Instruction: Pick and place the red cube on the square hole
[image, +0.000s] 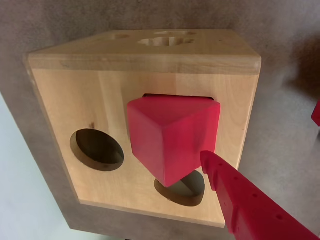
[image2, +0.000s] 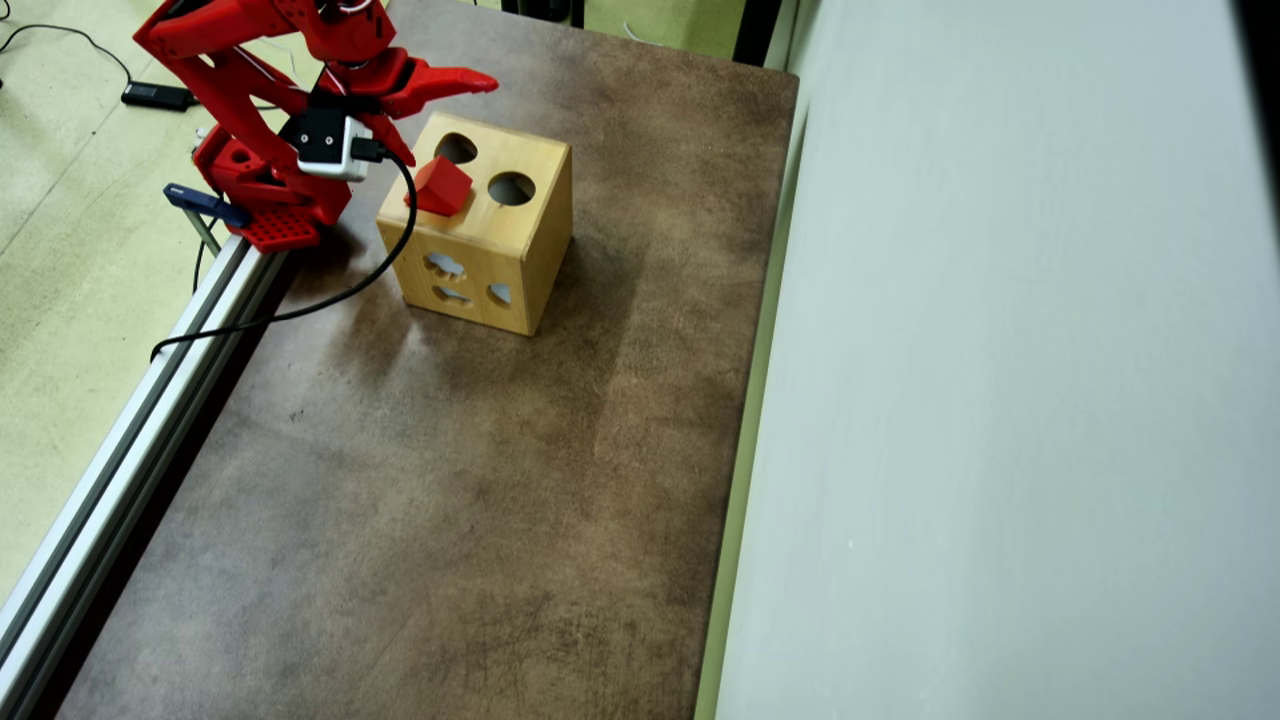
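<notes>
- The red cube (image: 172, 137) sits tilted, corner-up, in the square hole (image: 175, 96) on top of the wooden box (image: 100, 100) (no writing readable anywhere).
- The fingers (image2: 425, 105) are spread open, holding nothing, above the brown counter (image2: 450, 480).

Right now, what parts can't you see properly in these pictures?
- Square hole: wrist view, mostly covered by the red cube; only its top edge shows.
- Rounded triangular hole: wrist view, upper part behind the cube.
- Gripper: wrist view shows one finger; the other is cut off at the right edge.
</notes>
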